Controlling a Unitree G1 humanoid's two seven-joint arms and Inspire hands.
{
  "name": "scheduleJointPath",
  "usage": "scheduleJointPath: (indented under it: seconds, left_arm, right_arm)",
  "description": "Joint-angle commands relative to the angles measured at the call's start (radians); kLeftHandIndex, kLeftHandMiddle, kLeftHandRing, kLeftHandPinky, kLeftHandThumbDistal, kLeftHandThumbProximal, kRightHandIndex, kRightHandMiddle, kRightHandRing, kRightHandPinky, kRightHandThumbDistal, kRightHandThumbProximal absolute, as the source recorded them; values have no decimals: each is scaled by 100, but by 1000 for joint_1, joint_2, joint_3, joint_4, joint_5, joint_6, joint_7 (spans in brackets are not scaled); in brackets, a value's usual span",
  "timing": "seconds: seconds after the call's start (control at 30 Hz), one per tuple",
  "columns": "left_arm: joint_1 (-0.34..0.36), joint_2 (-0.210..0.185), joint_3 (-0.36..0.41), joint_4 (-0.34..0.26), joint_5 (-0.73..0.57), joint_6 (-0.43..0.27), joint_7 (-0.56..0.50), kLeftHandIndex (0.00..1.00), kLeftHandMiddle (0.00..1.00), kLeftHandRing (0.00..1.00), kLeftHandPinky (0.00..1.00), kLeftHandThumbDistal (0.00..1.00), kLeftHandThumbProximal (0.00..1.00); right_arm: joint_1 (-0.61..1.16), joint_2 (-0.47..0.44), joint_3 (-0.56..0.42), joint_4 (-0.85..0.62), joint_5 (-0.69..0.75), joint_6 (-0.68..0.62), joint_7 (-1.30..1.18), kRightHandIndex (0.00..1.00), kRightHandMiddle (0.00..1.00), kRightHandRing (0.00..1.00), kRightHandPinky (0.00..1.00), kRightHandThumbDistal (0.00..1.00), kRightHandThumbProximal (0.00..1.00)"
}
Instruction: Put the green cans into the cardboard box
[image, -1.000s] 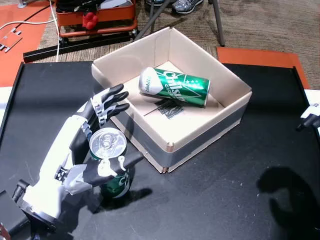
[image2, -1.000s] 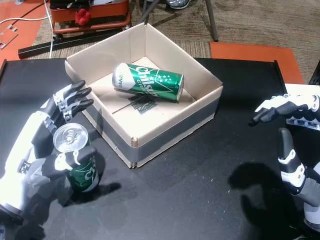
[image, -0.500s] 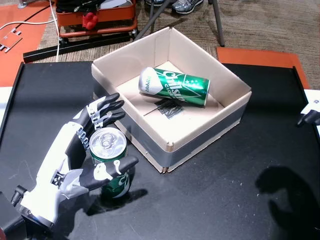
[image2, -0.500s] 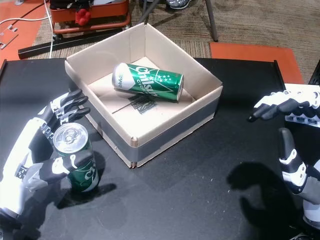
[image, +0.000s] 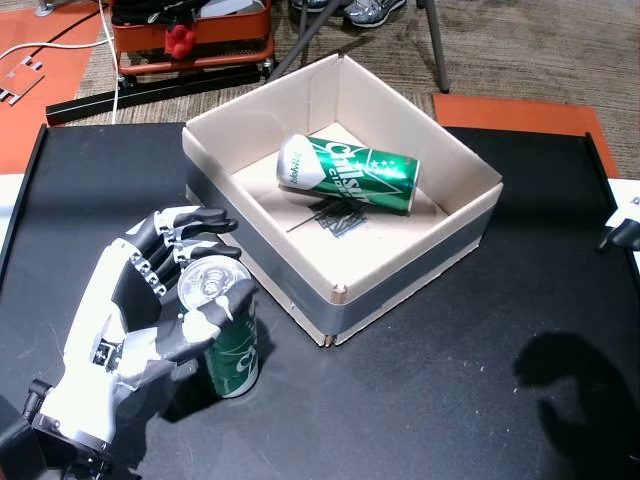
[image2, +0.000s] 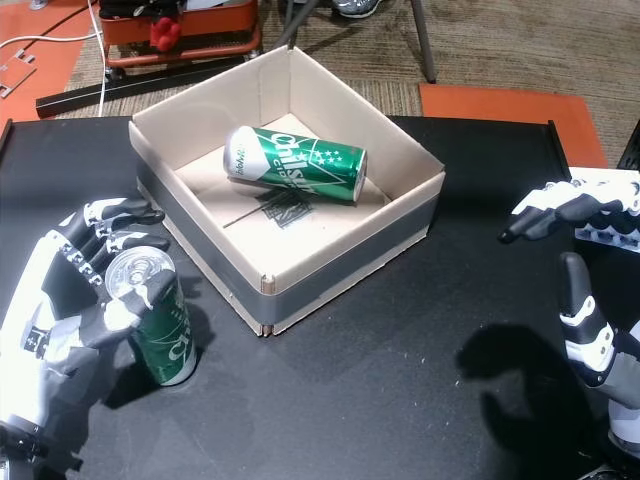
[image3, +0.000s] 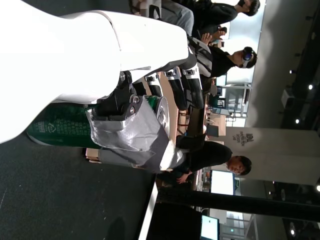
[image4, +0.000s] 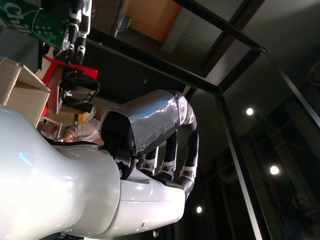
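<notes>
A green can (image: 228, 335) (image2: 162, 322) stands on the black table, leaning slightly, just left of the cardboard box (image: 340, 292) (image2: 268, 285). My left hand (image: 140, 315) (image2: 62, 315) is shut on it: the fingers curl round its far side and the thumb presses on its near side by the rim. The left wrist view shows the same can (image3: 55, 131) behind the hand (image3: 142, 127). A second green can (image: 350, 172) (image2: 297, 165) lies on its side inside the box. At the right table edge my right hand (image2: 588, 320) (image4: 150, 131) hangs open, holding nothing.
The black table (image: 480, 380) has bare surface to the right of and in front of the box. Beyond the table's far edge are a red cart (image: 190, 40) and a stand leg (image: 435, 45) on the carpet. People (image3: 220, 55) sit in the background of the left wrist view.
My left hand's fingers have curled in from spread to wrapped round the can, and the thumb has come up onto it. The can now leans a little. The right hand has barely moved.
</notes>
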Motion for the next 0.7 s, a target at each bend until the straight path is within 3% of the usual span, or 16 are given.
scheduleJointPath:
  seconds: [0.0, 0.27, 0.3, 0.67]
  left_arm:
    - [-2, 6, 3, 14, 1, 27, -7, 73, 59, 66, 65, 83, 0]
    - [-9, 10, 12, 24, 1, 60, -9, 77, 60, 67, 67, 85, 0]
    - [-10, 10, 14, 26, 2, 61, -7, 77, 60, 67, 67, 85, 0]
    - [-12, 15, 18, 27, 17, 72, 7, 91, 62, 68, 68, 86, 0]
  right_arm:
    - [16, 6, 7, -20, 5, 13, -4, 41, 47, 50, 57, 59, 0]
    - [28, 13, 18, -46, 1, 28, -20, 42, 47, 50, 57, 60, 0]
    - [26, 13, 17, -45, 2, 21, -14, 42, 47, 51, 58, 56, 0]
    - [34, 15, 24, -56, -5, 14, -31, 43, 47, 51, 57, 58, 0]
